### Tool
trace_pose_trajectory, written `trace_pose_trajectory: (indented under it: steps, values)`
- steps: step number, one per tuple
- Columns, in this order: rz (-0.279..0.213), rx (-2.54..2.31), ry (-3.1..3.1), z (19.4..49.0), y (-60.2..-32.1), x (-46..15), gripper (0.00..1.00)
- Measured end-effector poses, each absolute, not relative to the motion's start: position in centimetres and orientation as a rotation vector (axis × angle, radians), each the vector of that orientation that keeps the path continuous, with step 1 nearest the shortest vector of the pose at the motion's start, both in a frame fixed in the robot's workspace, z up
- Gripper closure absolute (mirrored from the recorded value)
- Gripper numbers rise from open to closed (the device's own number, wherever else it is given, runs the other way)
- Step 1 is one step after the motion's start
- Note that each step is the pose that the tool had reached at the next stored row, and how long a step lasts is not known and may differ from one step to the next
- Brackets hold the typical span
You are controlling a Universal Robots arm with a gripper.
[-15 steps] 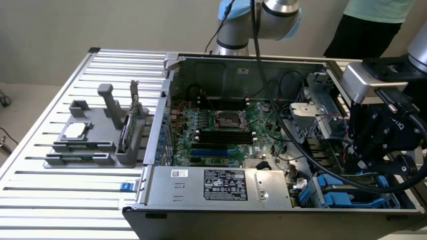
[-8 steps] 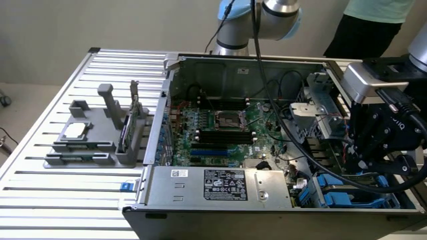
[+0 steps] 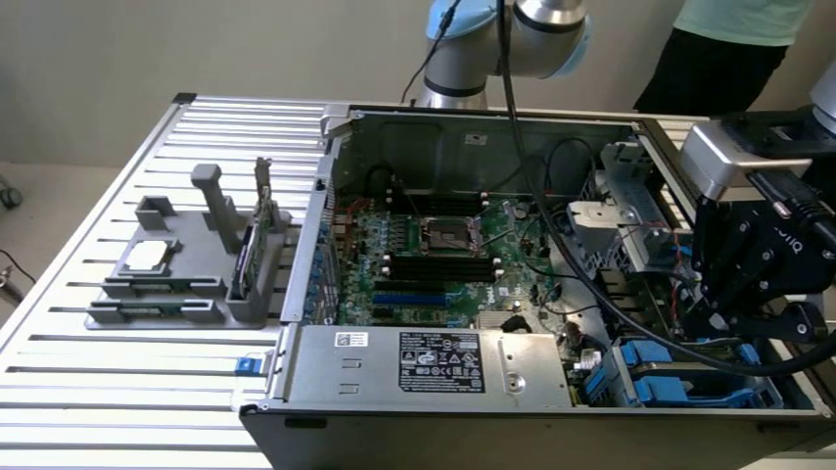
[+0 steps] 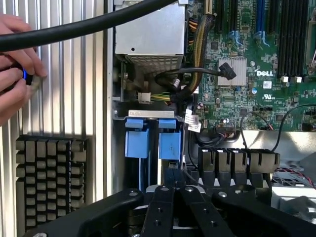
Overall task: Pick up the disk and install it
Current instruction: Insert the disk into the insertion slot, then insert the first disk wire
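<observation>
From my station I see the hand [image 4: 174,186] down inside the open computer case [image 3: 523,436], at the drive bay on the exterior view's right, close to the front corner. Its black links are drawn narrow, and the tips look pinched on the shadowed near end of the disk [image 4: 170,143], which stands on edge in the bay in its blue carrier. A second blue carrier [image 4: 136,140] sits just beside it, on the side nearer the case wall, while the disk is on the side nearer the motherboard [image 4: 256,64]. The two carriers stand parallel and close together, with their far ends level below the power supply [image 4: 148,34]. I cannot tell how deep the disk has gone into its slot. In the exterior view the case lies on the slatted metal counter [image 3: 78,392]. The grey fixture [image 3: 170,304] stands close beside the case on that view's left. It holds the small silver processor chip [image 3: 147,255] lying flat and the thin dark circuit card [image 3: 245,250] standing on edge. The arm [image 3: 510,39] comes in over the far side of the case, and a person [image 3: 731,49] stands beyond the counter on the exterior view's right. In the wrist view a thick black cable [image 4: 98,24] crosses over the counter and the power supply. A person's fingers [image 4: 19,59] hold a small item with a blue light above the slats, outside the case wall. A black keyboard rests on the slats near them.
</observation>
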State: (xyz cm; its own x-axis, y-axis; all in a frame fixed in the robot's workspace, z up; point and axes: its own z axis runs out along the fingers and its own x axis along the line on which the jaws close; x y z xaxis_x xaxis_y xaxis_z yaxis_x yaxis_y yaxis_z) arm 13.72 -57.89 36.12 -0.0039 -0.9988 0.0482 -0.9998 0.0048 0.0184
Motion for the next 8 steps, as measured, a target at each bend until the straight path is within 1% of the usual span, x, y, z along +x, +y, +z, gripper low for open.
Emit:
trace_pose_trajectory:
  steps: [8]
  values:
    - [0.031, 2.159, -2.216, 36.12, -57.88, 13.78, 0.89]
